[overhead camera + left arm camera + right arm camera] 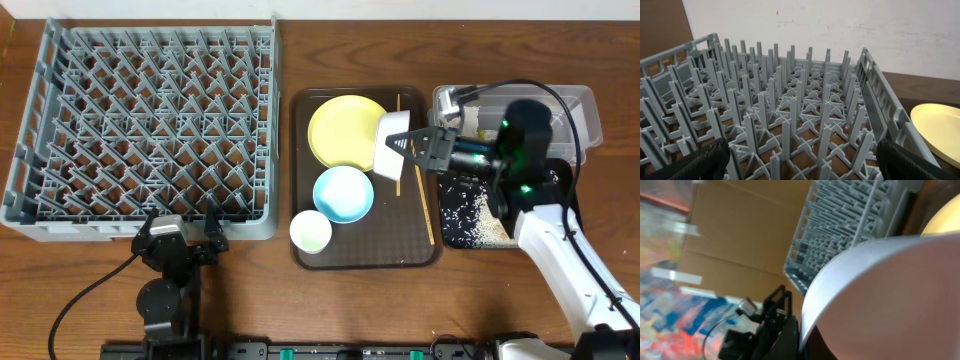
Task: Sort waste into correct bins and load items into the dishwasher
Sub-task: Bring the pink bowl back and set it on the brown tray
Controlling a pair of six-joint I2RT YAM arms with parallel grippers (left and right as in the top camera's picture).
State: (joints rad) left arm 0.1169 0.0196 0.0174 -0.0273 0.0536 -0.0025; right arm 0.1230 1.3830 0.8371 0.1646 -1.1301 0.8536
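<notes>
Wooden table (300, 300), grey dish rack (140, 120) at left, left gripper (180, 238) spread wide by its front edge, right gripper (405, 146) clenched on a tilted white bowl (388, 150) over the brown tray (400, 250), just beside the yellow plate (345, 130)

White bowl (391, 143) tipped on edge beside yellow plate (343, 130); blue bowl (343, 193), cup (310, 231), chopsticks (427, 215) nearby; grey rack (140, 130) stands left.

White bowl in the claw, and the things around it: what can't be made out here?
white bowl inside: overhead it is tipped on edge; right wrist view is a close blur.
clear container contents: overhead, the right arm covers most.
yellow plate: left wrist view, cut off by the frame edge.
</notes>
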